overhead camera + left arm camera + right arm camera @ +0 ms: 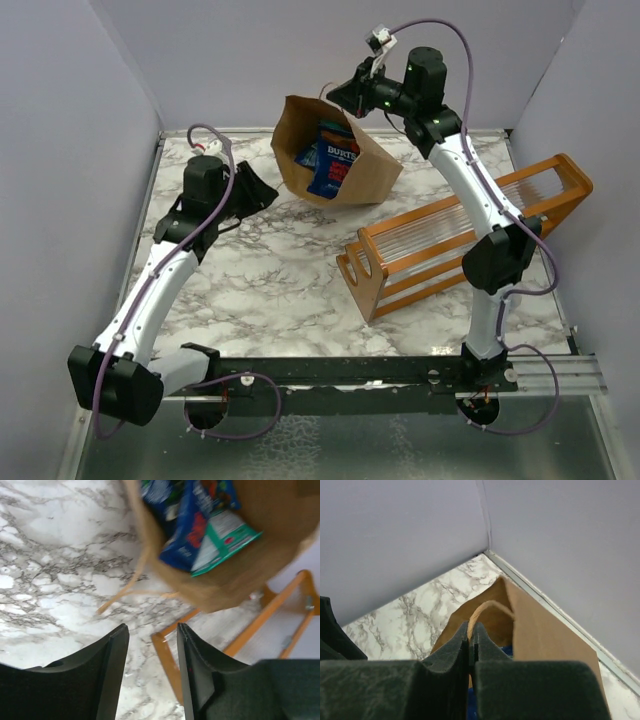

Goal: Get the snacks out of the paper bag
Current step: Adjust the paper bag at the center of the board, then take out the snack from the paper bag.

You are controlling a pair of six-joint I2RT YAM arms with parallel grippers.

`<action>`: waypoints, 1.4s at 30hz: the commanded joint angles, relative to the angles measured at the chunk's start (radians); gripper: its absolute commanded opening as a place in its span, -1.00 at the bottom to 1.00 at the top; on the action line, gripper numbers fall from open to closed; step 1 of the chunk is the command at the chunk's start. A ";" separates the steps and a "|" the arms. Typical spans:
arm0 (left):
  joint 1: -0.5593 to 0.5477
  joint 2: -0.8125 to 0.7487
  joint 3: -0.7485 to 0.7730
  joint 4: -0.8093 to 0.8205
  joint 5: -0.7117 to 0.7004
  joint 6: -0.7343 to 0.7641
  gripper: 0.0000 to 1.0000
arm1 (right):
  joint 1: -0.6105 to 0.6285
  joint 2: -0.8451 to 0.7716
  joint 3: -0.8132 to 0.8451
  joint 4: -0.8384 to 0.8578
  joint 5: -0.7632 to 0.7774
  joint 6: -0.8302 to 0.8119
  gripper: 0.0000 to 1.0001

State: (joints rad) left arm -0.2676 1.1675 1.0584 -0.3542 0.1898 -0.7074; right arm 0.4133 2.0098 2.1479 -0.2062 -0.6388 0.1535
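The brown paper bag (372, 170) stands tilted at the back middle of the marble table, its mouth toward the front. Snacks (330, 160) show inside it, blue-and-white and teal packets. In the left wrist view the bag (235, 575) fills the top right with the snacks (200, 535) in its mouth. My right gripper (345, 95) is shut on the bag's loop handle (482, 611) above the bag's back edge. My left gripper (262, 190) is open and empty just left of the bag; its fingers (114, 650) hang over bare marble.
An orange wooden rack (455, 240) with clear slats stands right of centre, close to the bag's right side; its frame shows in the left wrist view (167, 655). Grey walls close the back and sides. The other bag handle (135, 582) hangs from the rim above the marble.
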 commanded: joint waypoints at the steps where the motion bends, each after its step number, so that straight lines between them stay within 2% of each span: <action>1: 0.003 -0.042 0.110 -0.117 -0.013 0.080 0.08 | 0.006 -0.074 -0.016 0.027 -0.030 0.037 -0.97; 7: -0.017 -0.052 0.223 -0.111 0.101 0.089 0.60 | 0.009 -0.151 -0.124 0.024 -0.038 0.046 -0.97; 11: -0.073 0.039 0.289 -0.091 0.079 0.088 0.62 | 0.009 -0.169 -0.158 0.011 -0.039 0.045 -0.97; 14: -0.109 0.102 0.291 -0.044 0.048 0.089 0.56 | 0.009 -0.173 -0.183 0.011 -0.035 0.054 -0.97; 16: -0.124 0.137 0.288 -0.008 0.015 0.102 0.41 | 0.009 -0.174 -0.196 0.023 -0.034 0.067 -0.97; 18: -0.136 0.170 0.286 0.018 -0.038 0.128 0.18 | 0.007 -0.165 -0.177 0.019 -0.032 0.079 -0.97; 21: -0.154 0.211 0.278 0.093 -0.109 0.192 0.02 | 0.007 -0.135 -0.101 -0.025 -0.028 0.074 -0.97; 27: -0.167 0.338 0.259 0.196 -0.172 0.241 -0.06 | -0.006 -0.101 -0.042 -0.035 -0.066 0.124 -0.97; 30: -0.164 0.418 0.273 0.223 -0.155 0.221 -0.07 | -0.019 -0.092 -0.041 -0.014 -0.109 0.159 -0.97; 36: -0.176 0.510 0.287 0.298 -0.124 0.170 -0.13 | -0.043 -0.081 -0.052 0.005 -0.092 0.176 -0.97; 42: -0.198 0.517 0.234 0.380 -0.200 0.166 -0.02 | -0.054 -0.027 0.010 -0.002 -0.093 0.191 -0.97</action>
State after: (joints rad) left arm -0.4522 1.6955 1.3094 -0.0814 0.0437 -0.5293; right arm 0.3714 1.9388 2.0911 -0.2379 -0.7090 0.3161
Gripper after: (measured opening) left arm 0.487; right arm 0.020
